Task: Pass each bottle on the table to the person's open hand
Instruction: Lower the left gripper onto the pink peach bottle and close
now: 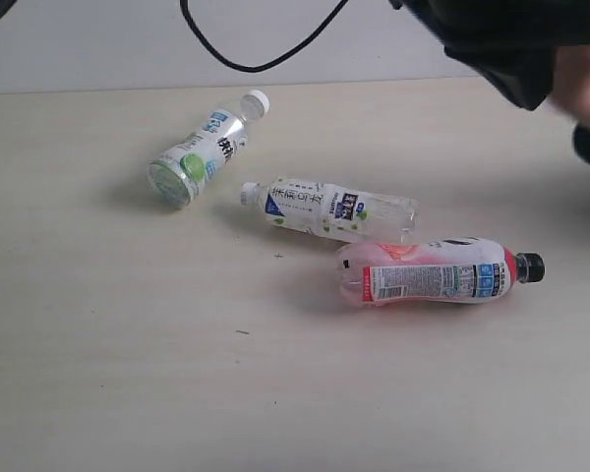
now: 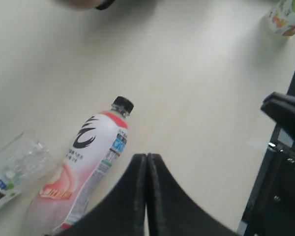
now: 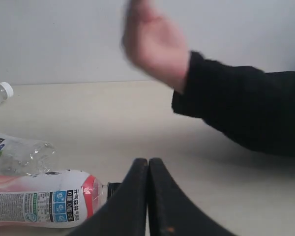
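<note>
Grippers both pressed together, empty: left gripper [image 2: 146,158] and right gripper [image 3: 148,162] above the desk [image 1: 128,383]. Nearest lies the pink bottle [image 1: 433,276], seemingly touching a white-capped bottle [image 1: 329,209]; another white-capped bottle [image 1: 205,149] lies apart. Blurred hand [image 3: 152,44] beyond.

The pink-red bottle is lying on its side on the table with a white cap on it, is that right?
Not quite. The pink-red bottle has a black cap, not a white one; the exterior view shows this clearly. The rest holds: it is lying on its side on the table.
</note>
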Tool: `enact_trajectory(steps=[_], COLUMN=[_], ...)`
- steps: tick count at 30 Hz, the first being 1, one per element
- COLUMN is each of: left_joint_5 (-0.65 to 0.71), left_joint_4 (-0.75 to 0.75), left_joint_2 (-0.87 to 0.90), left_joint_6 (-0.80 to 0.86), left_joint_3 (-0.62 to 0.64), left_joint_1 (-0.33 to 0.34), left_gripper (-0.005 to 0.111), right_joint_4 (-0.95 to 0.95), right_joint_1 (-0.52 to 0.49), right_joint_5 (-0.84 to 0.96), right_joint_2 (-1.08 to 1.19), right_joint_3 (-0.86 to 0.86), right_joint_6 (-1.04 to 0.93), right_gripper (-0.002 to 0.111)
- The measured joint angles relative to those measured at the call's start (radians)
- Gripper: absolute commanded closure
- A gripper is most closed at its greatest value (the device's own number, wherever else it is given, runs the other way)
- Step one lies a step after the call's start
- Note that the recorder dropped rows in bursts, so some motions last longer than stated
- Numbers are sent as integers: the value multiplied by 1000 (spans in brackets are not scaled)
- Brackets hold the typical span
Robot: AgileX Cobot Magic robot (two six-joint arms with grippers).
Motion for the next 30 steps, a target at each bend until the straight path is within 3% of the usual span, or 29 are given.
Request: enact_trajectory(steps=[11, 16, 22, 25, 26, 28, 30], left_joint_5=[2, 0, -1, -26, -39, -102, -138], left_joint_4=[88, 96, 101, 103, 105, 108, 108], left_joint_2=[-135, -182, -51, 0, 9, 45, 57], left_joint_6=[56, 180, 415, 459, 472, 542, 585], left_joint_3=[248, 388, 426, 426, 426, 426, 426], left_joint_1=[0, 0, 0, 0, 0, 0, 0], left_gripper=[107, 107, 106, 90, 67, 34, 12], right_joint_4=[0, 0, 0, 0, 0, 0, 0], right_joint_1=[0, 0, 0, 0, 0, 0, 0], right_joint_5=[0, 0, 0, 0, 0, 0, 0], right_joint_2=[0, 0, 0, 0, 0, 0, 0], right_joint_3=[0, 0, 0, 0, 0, 0, 0], right_joint_6=[0, 0, 0, 0, 0, 0, 0], right_gripper=[108, 108, 108, 108, 108, 108, 108])
